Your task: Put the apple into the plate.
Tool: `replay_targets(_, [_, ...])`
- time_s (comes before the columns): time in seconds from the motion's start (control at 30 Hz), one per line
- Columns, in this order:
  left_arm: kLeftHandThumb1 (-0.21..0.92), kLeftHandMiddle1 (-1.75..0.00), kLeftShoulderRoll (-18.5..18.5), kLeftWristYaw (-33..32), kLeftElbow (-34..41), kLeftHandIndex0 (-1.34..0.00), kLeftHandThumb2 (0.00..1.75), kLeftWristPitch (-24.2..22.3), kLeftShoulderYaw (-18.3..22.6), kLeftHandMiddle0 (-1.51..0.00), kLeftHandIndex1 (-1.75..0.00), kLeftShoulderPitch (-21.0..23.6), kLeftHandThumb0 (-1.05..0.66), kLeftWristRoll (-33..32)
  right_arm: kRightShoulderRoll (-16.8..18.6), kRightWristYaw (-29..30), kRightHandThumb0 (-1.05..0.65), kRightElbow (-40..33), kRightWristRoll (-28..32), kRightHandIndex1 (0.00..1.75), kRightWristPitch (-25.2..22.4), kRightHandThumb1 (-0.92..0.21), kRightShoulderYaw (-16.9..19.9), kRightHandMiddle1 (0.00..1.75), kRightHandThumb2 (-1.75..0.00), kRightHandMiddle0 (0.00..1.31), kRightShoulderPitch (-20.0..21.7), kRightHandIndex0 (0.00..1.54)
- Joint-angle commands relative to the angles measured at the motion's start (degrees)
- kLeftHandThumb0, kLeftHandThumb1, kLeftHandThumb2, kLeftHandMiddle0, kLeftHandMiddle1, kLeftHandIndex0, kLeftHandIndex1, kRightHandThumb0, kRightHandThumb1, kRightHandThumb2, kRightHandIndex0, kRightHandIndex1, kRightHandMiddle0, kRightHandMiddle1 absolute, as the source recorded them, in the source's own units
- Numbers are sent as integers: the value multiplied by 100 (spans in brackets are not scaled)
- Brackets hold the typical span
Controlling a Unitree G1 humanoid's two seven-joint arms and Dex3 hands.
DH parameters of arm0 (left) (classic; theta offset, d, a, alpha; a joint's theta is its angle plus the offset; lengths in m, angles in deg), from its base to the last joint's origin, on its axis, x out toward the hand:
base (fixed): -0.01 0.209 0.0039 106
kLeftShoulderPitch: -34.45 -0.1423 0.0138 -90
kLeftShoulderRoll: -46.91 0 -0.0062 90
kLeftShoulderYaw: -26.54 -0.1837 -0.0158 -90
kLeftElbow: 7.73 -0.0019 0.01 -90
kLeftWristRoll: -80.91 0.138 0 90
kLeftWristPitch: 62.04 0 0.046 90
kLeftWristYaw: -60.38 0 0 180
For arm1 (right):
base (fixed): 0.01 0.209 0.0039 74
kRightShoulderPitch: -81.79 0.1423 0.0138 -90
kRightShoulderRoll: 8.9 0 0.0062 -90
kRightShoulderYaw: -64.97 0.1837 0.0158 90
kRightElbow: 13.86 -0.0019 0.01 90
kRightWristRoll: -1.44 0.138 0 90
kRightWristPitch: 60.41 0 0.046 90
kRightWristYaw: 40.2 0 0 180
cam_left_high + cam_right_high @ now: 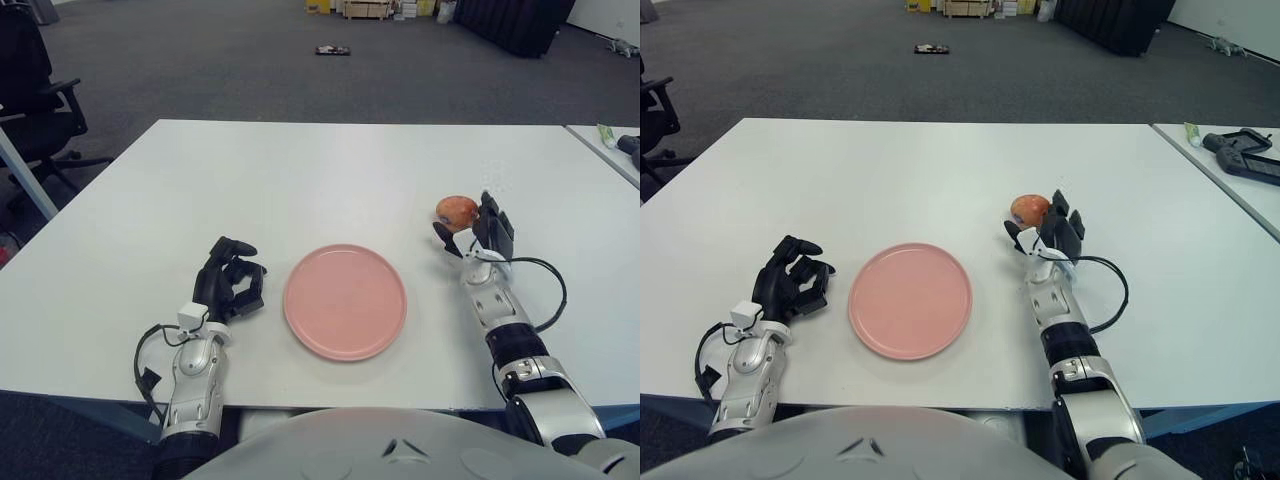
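While the white table (300,180) carried the pink plate (345,301) at its near centre, the apple (456,210) sat to the plate's right, not yet on it. Right hand (478,236) stood beside it, fingers spread about the fruit, seemingly readying a grasp. Left hand (232,284) showed left of the plate, fingers curled, empty.

I see a white table (300,180) on dark grey carpet (230,70), black office chair (35,85) off the left edge. Second white table (1230,185) at right, stacked boxes (370,9) and dark furniture (515,22) along the far side.
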Motion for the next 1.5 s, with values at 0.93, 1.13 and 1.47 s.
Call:
replay_targets(0.93, [43, -151, -41, -73, -69, -40, 112, -2, 11, -59, -175, 66, -1, 39, -179, -636, -100, 1694, -225, 0, 692, -73, -444, 0, -28, 0, 1731, 0])
replay_targets(1.13, [43, -149, -44, -54, -44, -40, 111, 54, 17, -59, -175, 31, -1, 28, -173, -638, -96, 2588, -276, 0, 829, -73, -617, 0, -27, 0, 2113, 0])
replay_targets(1.47, [43, -146, -49, -96, 84, -41, 110, -13, 19, -60, -175, -62, -1, 56, -132, -601, -88, 3590, -257, 0, 875, -70, -803, 0, -27, 0, 2498, 0])
